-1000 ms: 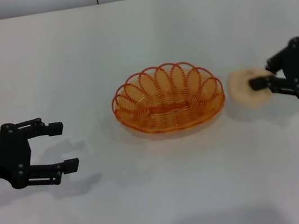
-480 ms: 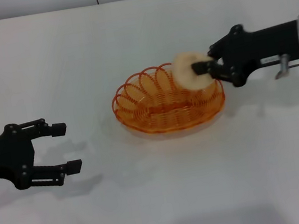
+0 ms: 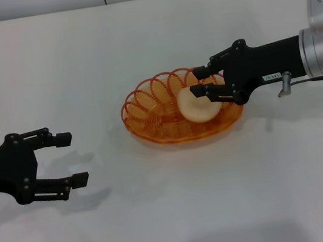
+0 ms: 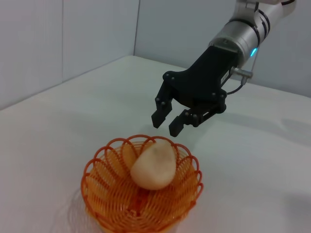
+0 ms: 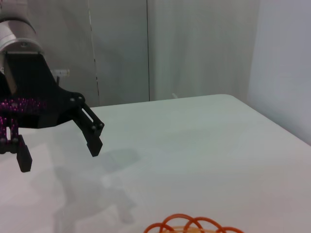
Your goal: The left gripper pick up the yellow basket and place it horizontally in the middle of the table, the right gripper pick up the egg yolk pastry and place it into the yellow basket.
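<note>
Head view: yellow basket sits mid-table, long axis across. Egg yolk pastry lies inside it, toward its right half, tilted against the wall. Right gripper reaches in from the right over the basket's right rim, fingers parted; from here contact with the pastry cannot be judged. Left gripper is well left of the basket, fingers spread wide, holding nothing.

Left wrist view: settles the contact question. The right gripper hangs above the far rim of the basket, fingers slightly apart, clear air between them and the pastry. Pastry rests on edge in the bowl.

Right wrist view: only a strip of basket rim shows; pastry out of frame. Left gripper seen across the table, fingers wide, empty.
</note>
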Controlling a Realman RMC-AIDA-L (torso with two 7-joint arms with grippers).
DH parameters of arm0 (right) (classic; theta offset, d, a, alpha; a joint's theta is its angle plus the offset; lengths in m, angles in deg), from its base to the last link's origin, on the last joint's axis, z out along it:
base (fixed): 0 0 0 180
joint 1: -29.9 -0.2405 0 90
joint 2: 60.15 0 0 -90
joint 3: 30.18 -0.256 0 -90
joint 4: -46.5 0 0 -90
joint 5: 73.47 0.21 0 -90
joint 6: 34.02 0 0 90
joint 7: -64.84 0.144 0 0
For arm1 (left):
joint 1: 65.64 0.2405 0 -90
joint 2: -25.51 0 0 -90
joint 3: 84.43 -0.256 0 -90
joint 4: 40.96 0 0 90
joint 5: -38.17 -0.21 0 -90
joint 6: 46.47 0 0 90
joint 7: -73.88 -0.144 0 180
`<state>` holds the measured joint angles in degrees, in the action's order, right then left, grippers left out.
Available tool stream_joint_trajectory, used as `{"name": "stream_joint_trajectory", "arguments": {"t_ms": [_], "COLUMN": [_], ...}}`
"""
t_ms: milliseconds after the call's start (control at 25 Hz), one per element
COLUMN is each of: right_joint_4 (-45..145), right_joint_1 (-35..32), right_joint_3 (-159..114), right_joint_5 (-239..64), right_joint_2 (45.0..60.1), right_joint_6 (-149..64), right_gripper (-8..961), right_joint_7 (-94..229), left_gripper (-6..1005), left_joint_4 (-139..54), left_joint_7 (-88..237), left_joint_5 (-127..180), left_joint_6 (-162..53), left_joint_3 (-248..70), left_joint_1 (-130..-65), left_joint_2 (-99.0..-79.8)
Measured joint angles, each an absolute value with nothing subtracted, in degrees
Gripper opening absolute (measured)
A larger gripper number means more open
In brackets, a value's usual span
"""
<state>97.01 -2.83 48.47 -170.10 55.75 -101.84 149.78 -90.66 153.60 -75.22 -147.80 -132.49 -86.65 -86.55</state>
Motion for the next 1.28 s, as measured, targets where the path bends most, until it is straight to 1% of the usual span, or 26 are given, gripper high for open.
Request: {"name": "stream_joint_trajectory", "arguments": {"t_ms": [200,480,680,880,1000,1280], "right_joint_4": [96.9,96.9,94.8,94.6,94.6,93.9], "right_joint_1": [-2.6,-0.4,0.6,2.2,3.0,3.2], "right_joint_3": [48.5,45.9,40.8,39.8,39.8,39.7], "right_joint_5": [-169.6,-168.4,-169.1,-170.1,-170.6,-170.9], "right_joint_2": [55.86,55.16,54.69,53.26,52.91,52.88], "right_joint_6": [-101.8,-108.2,-116.8,-120.2,-120.0,-119.6], "right_gripper": [354,631,744,857,871,886], "right_joint_7": [149.7,146.8,142.9,141.7,141.6,141.5], "left_gripper": [888,888,888,888,888,888], "left_joint_4": [-90.7,-90.5,-90.4,-90.4,-90.4,-90.4], "left_joint_7": [153.4,152.8,152.8,152.9,153.1,153.3], "left_joint_5": [-75.4,-76.2,-76.8,-76.7,-76.8,-76.8], "left_joint_6": [-147.8,-147.9,-147.9,-148.4,-149.0,-150.2], "left_joint_3": [-132.6,-132.6,-132.6,-132.6,-132.6,-132.8], "left_joint_1": [-86.6,-86.6,-86.8,-87.2,-87.9,-89.1], "left_joint_2": [-86.39,-86.11,-86.14,-85.95,-85.9,-85.55]}}
